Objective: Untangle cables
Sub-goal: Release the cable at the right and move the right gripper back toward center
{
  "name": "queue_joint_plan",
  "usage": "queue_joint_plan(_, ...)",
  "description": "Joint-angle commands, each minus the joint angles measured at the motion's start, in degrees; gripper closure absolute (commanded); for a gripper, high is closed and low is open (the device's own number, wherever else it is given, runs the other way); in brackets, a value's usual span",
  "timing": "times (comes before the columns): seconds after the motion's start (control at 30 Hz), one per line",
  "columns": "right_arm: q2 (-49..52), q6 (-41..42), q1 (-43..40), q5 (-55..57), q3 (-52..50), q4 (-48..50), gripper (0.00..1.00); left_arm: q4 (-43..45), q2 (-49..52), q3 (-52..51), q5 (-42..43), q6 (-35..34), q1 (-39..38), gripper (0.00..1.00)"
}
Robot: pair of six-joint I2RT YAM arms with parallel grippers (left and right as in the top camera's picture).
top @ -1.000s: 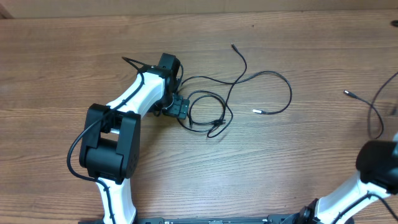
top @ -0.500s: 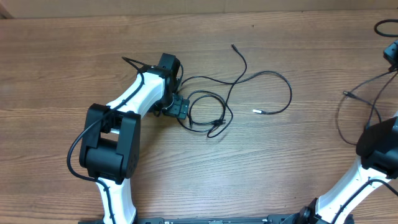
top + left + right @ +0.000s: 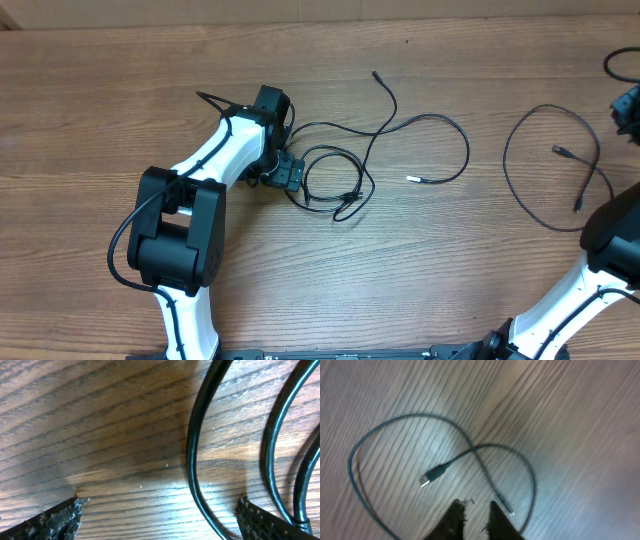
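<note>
Cables: thin, black, flexible, with small plug ends, in two lots on the wooden table.

Lot one: tangle, centre of the overhead frame. Several overlapping loops are knotted at the lower edge. One long strand arcs right to a pale-tipped plug; another runs up to a dark plug. The left gripper sits at the tangle's left edge, fingers spread wide and grasping nothing. In its wrist view, strands lie on the wood between the pads.

Lot two: single loose cable, right side of the frame, well apart from the tangle. It forms one open loop crossing itself, both ends lying free. The right gripper is above it, fingertips slightly parted with nothing between them; that view is blurred.
</note>
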Motion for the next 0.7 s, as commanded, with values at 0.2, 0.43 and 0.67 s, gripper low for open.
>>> queue_joint_plan(0.2, 0.5, -0.3, 1.0, -16.2, -8.1, 1.8, 0.58, 0.7, 5.6, -3.8, -2.2, -1.6, 0.6, 0.00)
queue_joint_plan(0.43, 0.7, -5.0, 6.0, -22.5, -17.7, 11.2, 0.54, 0.8, 5.6, -3.8, -2.2, -1.6, 0.6, 0.00)
queue_joint_plan(0.67, 0.8, -7.6, 12.9, -22.3, -26.4, 21.9, 0.59, 0.7, 5.6, -3.8, -2.2, -1.5, 0.6, 0.00)
